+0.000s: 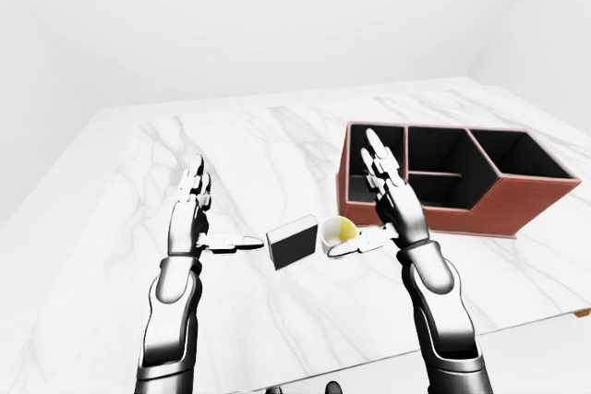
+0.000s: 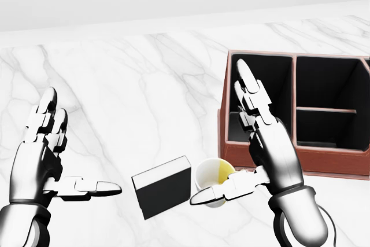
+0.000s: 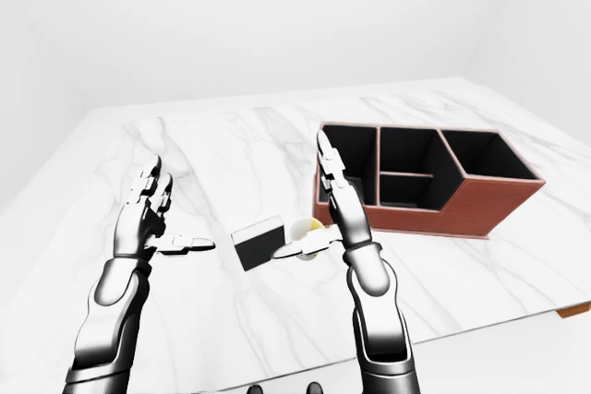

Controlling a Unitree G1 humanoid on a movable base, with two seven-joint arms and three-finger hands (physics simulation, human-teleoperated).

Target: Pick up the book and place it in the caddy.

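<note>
The book (image 2: 163, 192) stands on the marble desk (image 2: 133, 91) between my two hands, low in the head view, a dark slab with a pale top edge. Its long axis runs roughly left to right across that view, tilted a little so the right end sits higher. Just beside its right end is a white mug with a yellow inside (image 2: 213, 181) — close enough that I cannot tell whether the two touch.

My left hand (image 2: 43, 160) hangs well to the left of the book, fingers (image 2: 46, 111) spread upward and the thumb pointing flat toward it; nothing is in it. My right hand (image 2: 269, 146) is also spread wide and empty, palm turned inward, with its thumb reaching over the mug's rim. So the mug sits between my right hand and the book, while the left hand has a clear line to the book's left end, though a gap of bare desk remains.

The caddy (image 2: 300, 163) — a red-brown box with black compartments — lies to the right, behind the right hand in the head view and apart from the book. The left-eye view shows its whole layout (image 1: 517, 200).

I judge the left hand the better one for the reach, closing across the book's thin side, since the right would have to go over or round the mug. The carry then has to cross rightward past that mug.
</note>
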